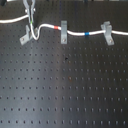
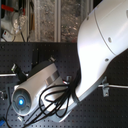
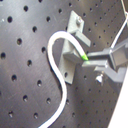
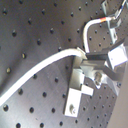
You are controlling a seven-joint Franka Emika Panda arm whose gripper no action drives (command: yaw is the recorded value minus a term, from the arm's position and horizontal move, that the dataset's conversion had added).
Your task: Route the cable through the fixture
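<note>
In the first exterior view, the gripper (image 1: 31, 20) hung over the fixture (image 1: 25, 36) at the first exterior view's upper left, pinching the cable (image 1: 75, 33) near its green band, seemingly to steer it between the prongs. The cable already ran through two taller posts (image 1: 63, 31).

In the second exterior view, the arm (image 2: 95, 55) hid the gripper and the middle of the cable.

In the first wrist view, the jaws were closed on the cable at the green band (image 3: 85, 58), beside the fixture.

In the second wrist view, the cable curved against the fixture's prongs (image 4: 80, 82).
</note>
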